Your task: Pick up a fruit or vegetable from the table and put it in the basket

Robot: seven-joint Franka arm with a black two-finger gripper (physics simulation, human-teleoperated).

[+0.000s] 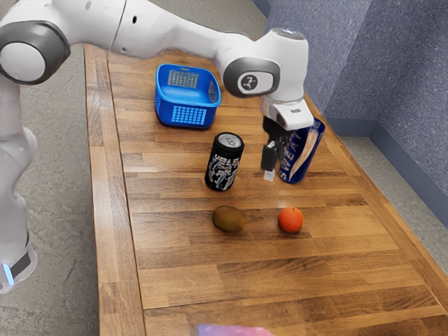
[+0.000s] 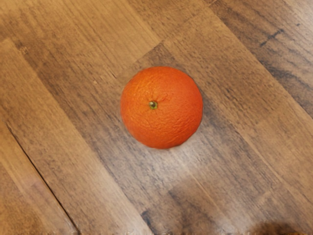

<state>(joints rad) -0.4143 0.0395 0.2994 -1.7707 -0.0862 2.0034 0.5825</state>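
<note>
Your orange (image 1: 290, 220) sits on the table (image 1: 203, 280), below the gripper (image 1: 271, 173) and slightly toward the exterior view's right, so you likely need a mostly downward reach. You can't tell whether the jaws are open or closed. Your basket (image 1: 187, 115) stands well apart, farther back.

Wooden table (image 1: 280, 280) with blue basket (image 1: 187, 115), black can (image 1: 224, 164), blue can (image 1: 294, 173), brown kiwi (image 1: 229, 219), an orange (image 1: 290, 220), cut-off pink-purple object (image 1: 231, 331)

Reads "SWEAT" on blue can (image 1: 305, 155), 3 o'clock of black can (image 1: 223, 165) in exterior view. Can't make out latter's lettering.
</note>
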